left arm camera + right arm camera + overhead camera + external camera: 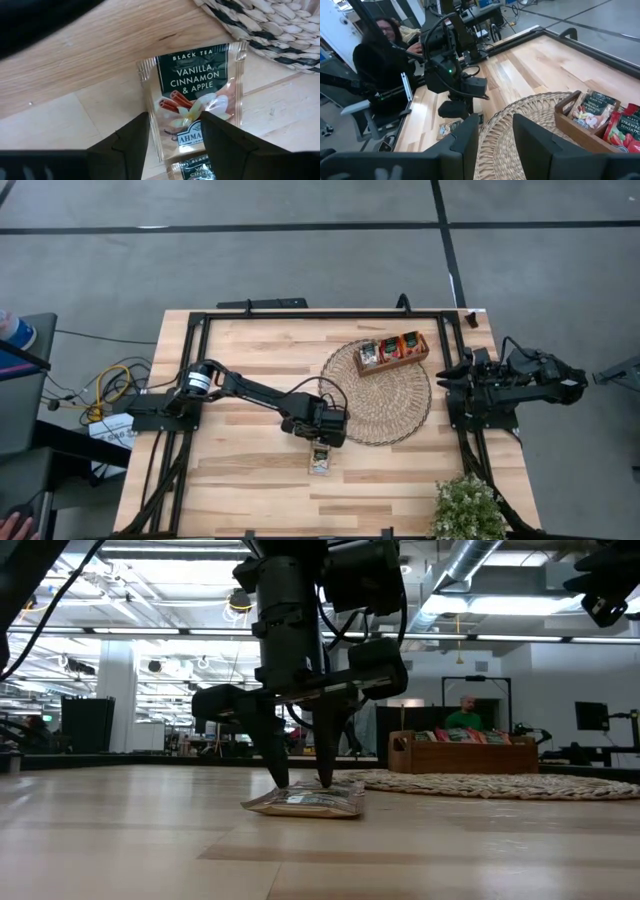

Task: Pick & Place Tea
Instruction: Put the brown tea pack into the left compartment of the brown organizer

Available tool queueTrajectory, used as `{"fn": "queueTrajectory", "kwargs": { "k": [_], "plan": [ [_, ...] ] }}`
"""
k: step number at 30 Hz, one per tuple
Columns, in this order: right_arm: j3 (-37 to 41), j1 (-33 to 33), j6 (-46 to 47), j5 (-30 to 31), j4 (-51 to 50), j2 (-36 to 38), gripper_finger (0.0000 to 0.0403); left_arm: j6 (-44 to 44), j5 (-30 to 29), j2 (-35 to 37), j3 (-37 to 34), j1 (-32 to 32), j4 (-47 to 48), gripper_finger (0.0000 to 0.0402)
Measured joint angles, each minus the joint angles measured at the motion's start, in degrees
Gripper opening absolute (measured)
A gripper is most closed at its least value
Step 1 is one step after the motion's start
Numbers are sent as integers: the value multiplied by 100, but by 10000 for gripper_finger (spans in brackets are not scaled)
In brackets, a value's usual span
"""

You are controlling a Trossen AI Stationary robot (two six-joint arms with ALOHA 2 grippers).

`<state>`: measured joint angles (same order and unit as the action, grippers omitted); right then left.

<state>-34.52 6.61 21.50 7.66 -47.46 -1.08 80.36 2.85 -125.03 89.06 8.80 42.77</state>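
A small stack of tea sachets [320, 463] lies flat on the wooden table, just off the near edge of the round wicker mat [385, 405]. The top sachet [195, 80] has a dark green label and clear edges, and a second one [192, 171] peeks out beneath it. My left gripper [175, 117] points down over the stack, its fingers apart, with the tips on the top sachet [305, 802]. My right gripper [495, 122] waits open at the table's right edge [447, 380], holding nothing. My left gripper comes from above, pointing down. Its two spread fingertips [280, 783] stand on the top sachet's printed face [175, 107], at the end with the brand mark. The sachet lies flat on the one below it, on the table.
A wooden tray [392, 350] holding several upright sachets stands on the mat's far side. A potted plant [468, 508] sits at the near right corner. A black frame runs round the table. A person [385, 45] sits beyond the table's left edge.
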Motion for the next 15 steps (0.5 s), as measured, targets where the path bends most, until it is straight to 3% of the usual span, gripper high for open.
{"fn": "queueTrajectory", "kwargs": {
  "k": [15],
  "plan": [
    [0, -2, 19, -4, 0, 2, 113, -146, -161, -2, 13, -162, 555, 182]
  ]
}}
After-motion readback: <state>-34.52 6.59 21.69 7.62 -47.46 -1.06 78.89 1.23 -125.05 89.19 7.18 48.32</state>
